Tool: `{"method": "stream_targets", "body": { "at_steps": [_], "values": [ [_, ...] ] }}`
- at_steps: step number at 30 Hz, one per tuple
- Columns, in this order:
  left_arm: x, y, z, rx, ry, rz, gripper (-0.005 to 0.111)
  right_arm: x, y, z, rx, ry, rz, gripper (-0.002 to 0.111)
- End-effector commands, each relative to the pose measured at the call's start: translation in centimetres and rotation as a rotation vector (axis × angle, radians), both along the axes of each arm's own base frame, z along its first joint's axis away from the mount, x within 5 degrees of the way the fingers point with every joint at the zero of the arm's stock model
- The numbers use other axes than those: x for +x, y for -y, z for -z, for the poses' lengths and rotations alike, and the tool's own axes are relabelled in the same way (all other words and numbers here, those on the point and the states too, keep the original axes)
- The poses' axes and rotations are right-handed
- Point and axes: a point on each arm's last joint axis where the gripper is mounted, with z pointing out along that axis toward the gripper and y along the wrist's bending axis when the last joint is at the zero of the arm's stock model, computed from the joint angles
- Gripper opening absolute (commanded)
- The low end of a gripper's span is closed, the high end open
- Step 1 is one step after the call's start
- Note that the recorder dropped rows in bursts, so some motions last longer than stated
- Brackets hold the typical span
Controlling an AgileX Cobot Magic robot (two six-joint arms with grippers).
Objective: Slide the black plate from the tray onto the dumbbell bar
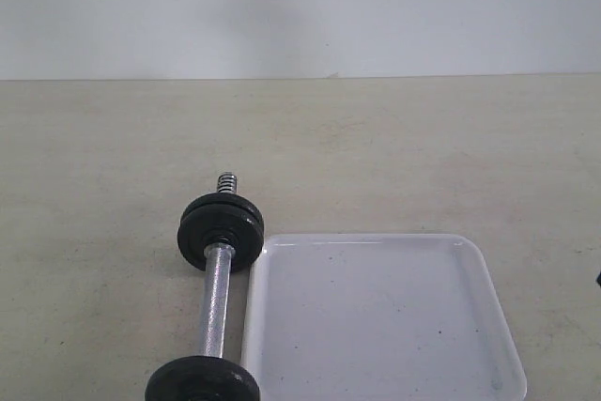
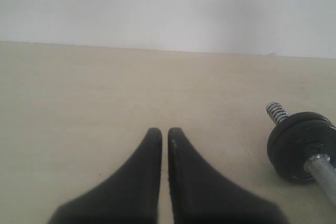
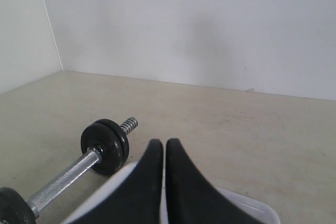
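The chrome dumbbell bar (image 1: 216,300) lies on the table just left of the white tray (image 1: 376,326). A pair of black plates (image 1: 222,232) sits on its far end, in front of the bare threaded tip (image 1: 227,182). Another black disc (image 1: 202,382) sits on its near end. The tray holds nothing. My left gripper (image 2: 164,132) is shut and empty over bare table, with the bar's far plates (image 2: 299,146) off to one side. My right gripper (image 3: 164,142) is shut and empty above the tray's rim (image 3: 247,203), beside the bar (image 3: 63,179). Neither gripper shows in the exterior view.
The beige tabletop (image 1: 394,147) stretches back to a white wall (image 1: 300,7). In the right wrist view a second wall (image 3: 21,30) meets it at a corner. A small dark edge (image 1: 598,279) shows at the far right of the exterior view.
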Motion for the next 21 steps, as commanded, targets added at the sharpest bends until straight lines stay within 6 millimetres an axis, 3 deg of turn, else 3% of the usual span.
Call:
{"method": "stream_targets", "body": {
  "at_steps": [1, 21],
  "values": [
    [-0.01, -0.17, 0.14, -0.011, -0.005, -0.023, 0.004, 0.00, 0.07, -0.07, -0.004, 0.012, 0.008, 0.000],
    [-0.02, -0.52, 0.16, -0.017, -0.007, -0.089, 0.004, 0.01, 0.08, -0.08, -0.003, 0.013, 0.009, 0.000]
  ]
}}
